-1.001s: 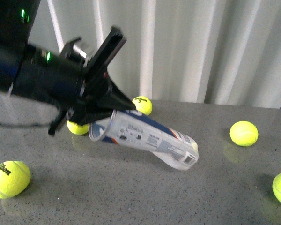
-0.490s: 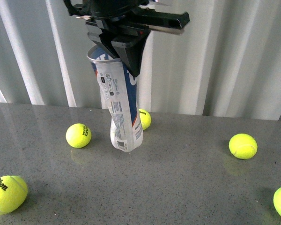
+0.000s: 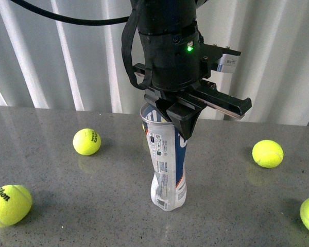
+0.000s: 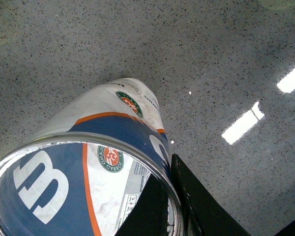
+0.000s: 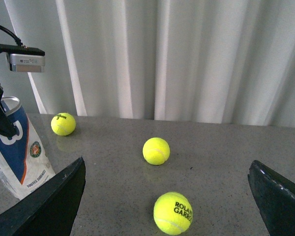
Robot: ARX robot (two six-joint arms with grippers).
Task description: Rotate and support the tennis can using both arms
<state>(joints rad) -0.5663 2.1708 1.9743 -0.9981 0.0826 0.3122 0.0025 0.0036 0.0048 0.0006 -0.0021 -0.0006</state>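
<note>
Tennis can [image 3: 167, 164] is seen standing on its base on the grey table [image 3: 247, 206], nearly upright with a slight lean and with its open silvery rim on top. Yellow balls [image 3: 86, 141] lie scattered well apart from it. The can is gripped at the rim by the left gripper [image 3: 181, 122], which reaches down from above. In the left wrist view one black finger [image 4: 187, 196] is pressed against the outside of the rim and another dark one shows inside the tube, so the thin wall is pinched between them. A grip this high probably leaves the can easily tipped, which is why support lower down is wanted. The right gripper [image 5: 167, 169] is held wide open with nothing between its fingers [image 5: 54, 201]. The can [image 5: 19, 152] stands off to one side, clear of them.
</note>
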